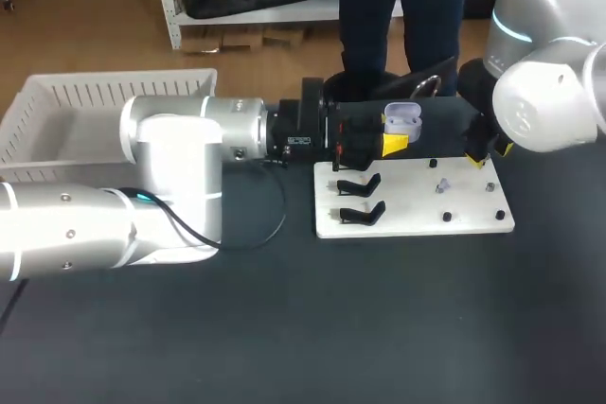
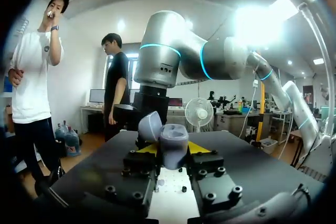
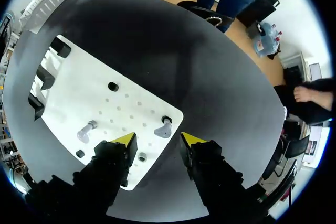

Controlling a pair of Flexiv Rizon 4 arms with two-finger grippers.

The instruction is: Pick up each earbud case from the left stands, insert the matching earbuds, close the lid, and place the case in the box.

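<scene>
A pale lavender earbud case (image 1: 401,120) with its lid up is held above the back edge of the white board (image 1: 417,224). My left gripper (image 1: 379,145) is shut on it. In the left wrist view the case (image 2: 169,148) sits between the yellow tips of my left gripper (image 2: 173,151). My right gripper (image 1: 485,153) hangs over the board's right end. In the right wrist view my right gripper (image 3: 157,140) stands open. A grey earbud (image 3: 164,128) on its peg lies just ahead of the gap between the tips, untouched. A second earbud (image 3: 86,131) lies beside one finger.
Two empty black stands (image 1: 360,184) (image 1: 363,212) sit on the board's left part, with small black pegs (image 1: 446,218) to their right. A white slatted basket (image 1: 57,101) stands at the back left. A black cable (image 1: 275,219) trails from my left wrist.
</scene>
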